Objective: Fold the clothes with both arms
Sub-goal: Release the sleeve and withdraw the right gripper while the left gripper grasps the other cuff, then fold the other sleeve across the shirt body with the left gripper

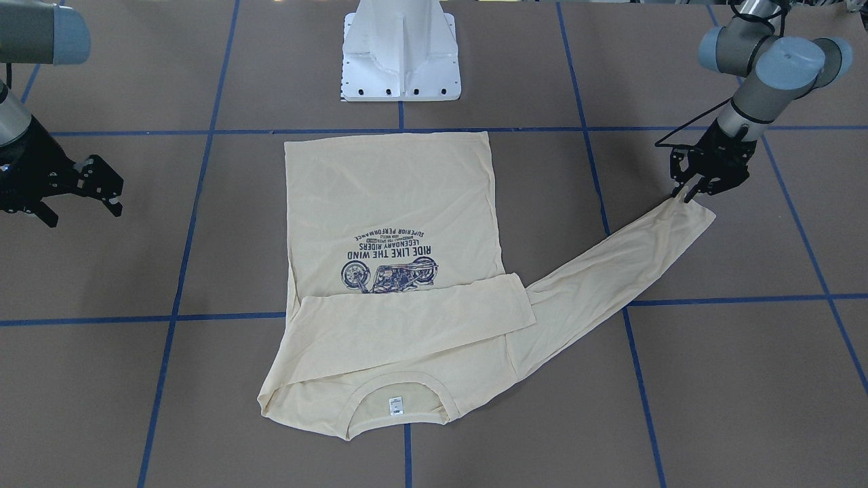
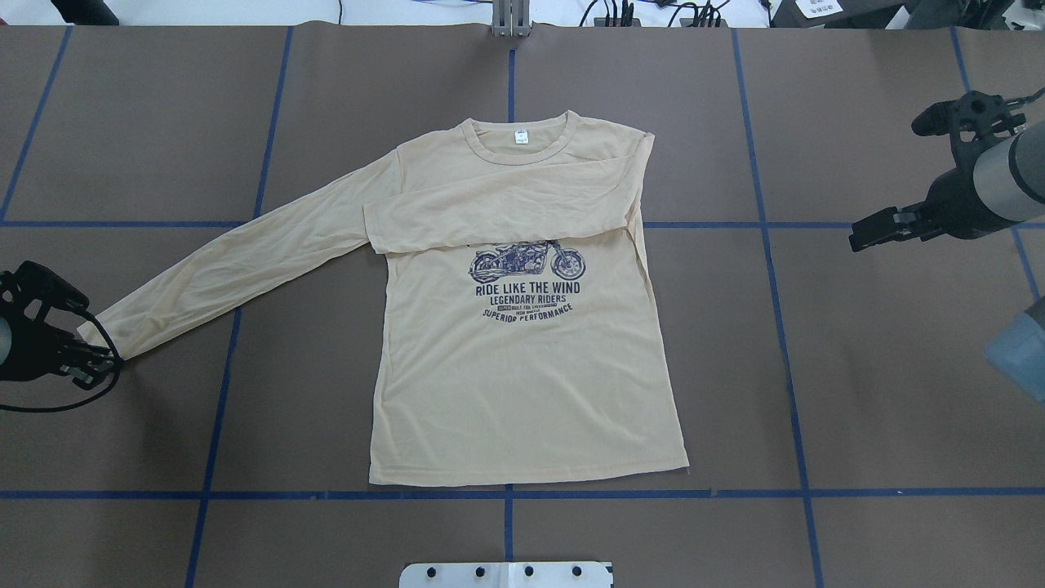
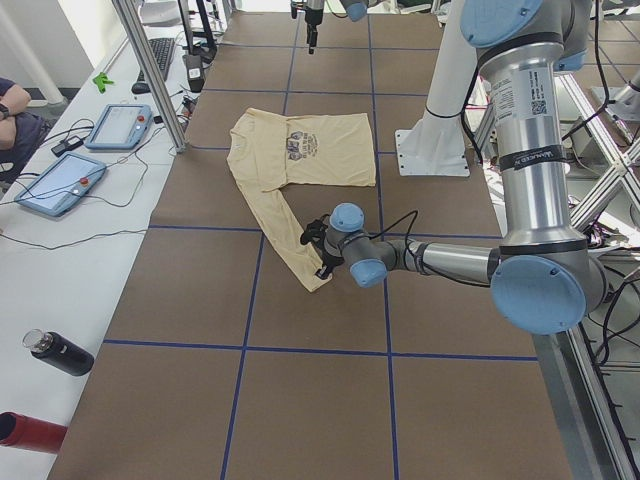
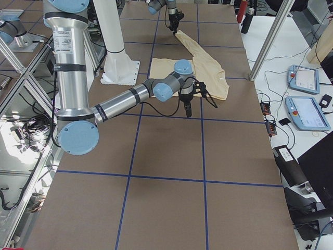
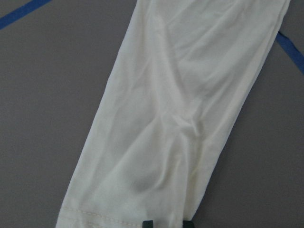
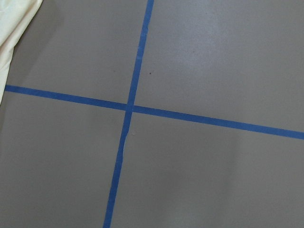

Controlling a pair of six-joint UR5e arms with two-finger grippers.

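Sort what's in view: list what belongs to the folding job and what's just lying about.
Job: cream long-sleeved shirt; left gripper, at its sleeve cuff; right gripper, open, off the cloth.
Lying about: black bottle; red bottle; teach pendants; white base pedestal.

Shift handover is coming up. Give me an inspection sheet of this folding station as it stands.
Surface: brown table with a blue tape grid.
Job's things: cream long-sleeved shirt lies flat, print up. The folded sleeve lies across the chest. The outstretched sleeve points to the robot's left.
Clutter: nothing seen on the table.
End effectors: the left end effector is at the outstretched sleeve's cuff, with fingertips apart in the wrist view. The right end effector is open over bare table, clear of the shirt.
Cables: a black cable hangs slack by the left wrist.
Surroundings: white base pedestal; teach pendants, black bottle and red bottle on the side bench; a person's arm at the edge.
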